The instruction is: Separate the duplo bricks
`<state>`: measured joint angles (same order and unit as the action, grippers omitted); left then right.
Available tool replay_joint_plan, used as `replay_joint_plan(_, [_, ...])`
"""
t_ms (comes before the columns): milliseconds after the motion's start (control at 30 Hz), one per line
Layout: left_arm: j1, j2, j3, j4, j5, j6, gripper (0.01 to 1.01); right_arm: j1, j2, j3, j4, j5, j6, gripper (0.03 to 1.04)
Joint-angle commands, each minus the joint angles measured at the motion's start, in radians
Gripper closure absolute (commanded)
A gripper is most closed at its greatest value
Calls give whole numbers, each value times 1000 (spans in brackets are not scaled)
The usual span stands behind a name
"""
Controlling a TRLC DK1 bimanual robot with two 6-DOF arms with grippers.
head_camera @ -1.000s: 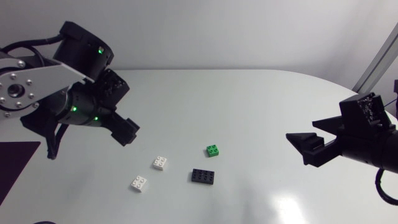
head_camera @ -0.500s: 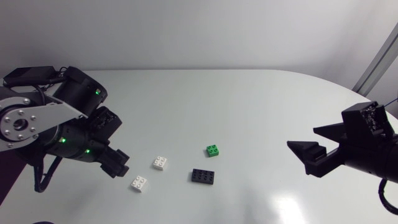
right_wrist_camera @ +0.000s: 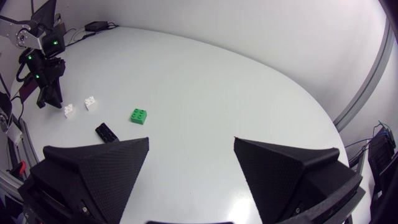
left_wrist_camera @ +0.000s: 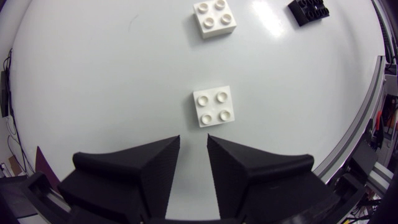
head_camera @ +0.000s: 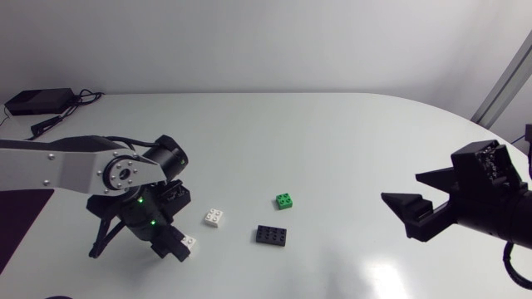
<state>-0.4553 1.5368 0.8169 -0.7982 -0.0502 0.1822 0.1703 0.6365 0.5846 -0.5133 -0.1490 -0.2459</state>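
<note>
Holds left gripper [left_wrist_camera: 193, 138] narrowly parted, pinching nothing, with one white brick [left_wrist_camera: 213, 106] lying just ahead of its tips, not between them. Holds right gripper [right_wrist_camera: 192, 139] spread wide, empty.

Green brick [head_camera: 285, 200]: solid green. Black brick [head_camera: 272, 236] near it: plain black. Nearer white brick [head_camera: 215, 217], farther white brick [left_wrist_camera: 214, 106]: plain white. Table [head_camera: 332, 141]: glossy white.

The left gripper [head_camera: 174, 249] hides most of one white brick [head_camera: 190, 242].

glossy table [head_camera: 349, 141], smooth plastic brick [left_wrist_camera: 214, 106], matt left tool [left_wrist_camera: 193, 140]
</note>
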Motion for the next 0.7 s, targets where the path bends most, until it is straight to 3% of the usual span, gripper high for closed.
replay_joint_plan(0, [-19, 23, -10, -13, 15, -15, 730, -3, 2, -26, 2, 5, -15, 72])
replay_joint_plan(367, [-42, 117, -10, 36, 16, -4, 730, -3, 20, -40, 29, 2, -21, 72])
replay_joint_plan(667, [-52, 181, 71, 59, 16, 5, 726, -5, 20, -45, 30, -4, -26, 72])
